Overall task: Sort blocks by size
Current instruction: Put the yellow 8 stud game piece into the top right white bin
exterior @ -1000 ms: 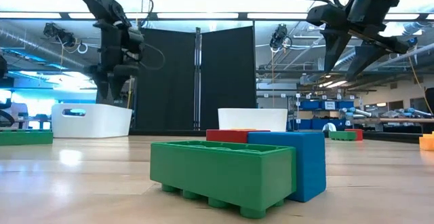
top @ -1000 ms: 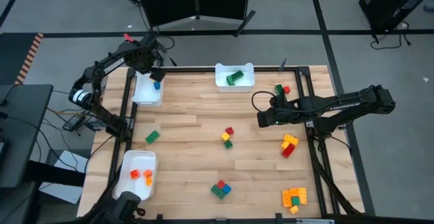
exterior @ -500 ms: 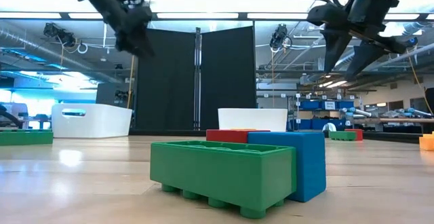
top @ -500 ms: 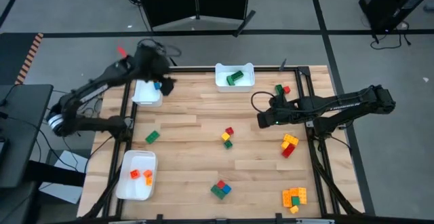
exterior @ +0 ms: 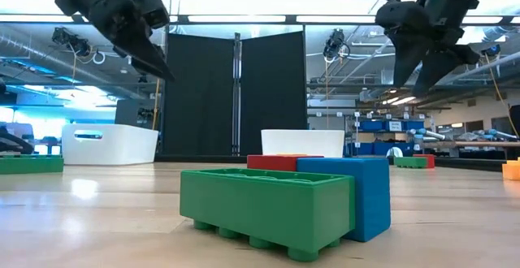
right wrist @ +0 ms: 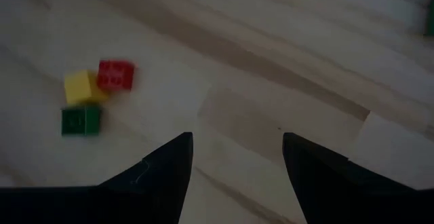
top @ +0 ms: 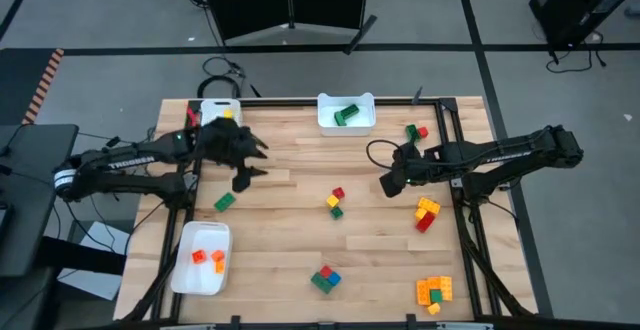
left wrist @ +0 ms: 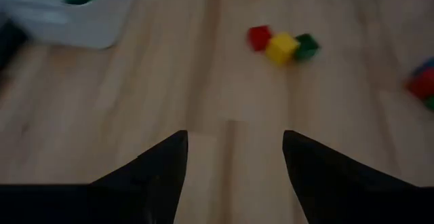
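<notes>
Movement is the big change: the left gripper (top: pixel 248 162) has swung away from the white tray (top: pixel 222 113) at the far left corner and now hangs over the wood, near a lone green block (top: pixel 224 201). Its fingers (left wrist: pixel 159 176) are apart and hold nothing, so it looks ready to pick a new block. The right gripper (top: pixel 388 181) has barely moved. It hangs over the table's right side, fingers apart and empty too. A red, yellow and green cluster (top: pixel 335 202) sits in the middle, between both grippers. Many blocks still wait outside the trays.
</notes>
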Controlling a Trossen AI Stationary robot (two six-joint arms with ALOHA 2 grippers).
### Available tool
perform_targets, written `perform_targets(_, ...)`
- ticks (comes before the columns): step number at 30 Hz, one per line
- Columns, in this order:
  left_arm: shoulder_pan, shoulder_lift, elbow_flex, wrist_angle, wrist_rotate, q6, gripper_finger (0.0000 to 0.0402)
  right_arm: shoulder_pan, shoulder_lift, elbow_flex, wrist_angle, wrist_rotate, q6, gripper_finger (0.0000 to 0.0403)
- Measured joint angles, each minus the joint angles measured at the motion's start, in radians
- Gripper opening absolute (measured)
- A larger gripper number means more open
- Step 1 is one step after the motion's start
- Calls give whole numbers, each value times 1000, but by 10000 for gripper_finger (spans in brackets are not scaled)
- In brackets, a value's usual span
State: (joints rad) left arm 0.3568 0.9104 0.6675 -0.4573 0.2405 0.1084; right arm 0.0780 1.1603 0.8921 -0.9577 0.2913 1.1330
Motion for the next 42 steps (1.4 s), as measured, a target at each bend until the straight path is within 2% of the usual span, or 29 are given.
perform_targets(3,-87,0,-19,86,-10,-67,250,0,0,0,0,-29,-83,241)
perform_targets(6,-174,1,-20,162,-68,-87,250,1,0,0,0,-45,-132,248)
perform_targets(12,-317,15,-19,266,-189,-124,250,28,0,0,-4,-118,-219,302)
perform_targets(16,-383,35,-20,276,-193,-197,250,59,0,0,-17,-105,-205,350)
perform_targets(20,-442,70,-20,295,-194,-275,250,82,0,0,-19,-79,-155,380)
perform_targets(25,-503,142,-19,374,-194,-297,250,113,0,0,-25,-83,-265,398)
perform_targets(30,-542,218,-19,457,-195,-325,250,174,0,0,-76,-83,-341,397)
perform_targets(34,-558,261,-19,531,-195,-378,250,248,0,0,-184,-71,-232,390)
perform_targets(38,-570,275,-19,570,-195,-373,250,332,3,0,-285,-79,7,387)
perform_targets(42,-568,275,-19,567,-196,-365,250,419,47,10,-345,-152,239,386)
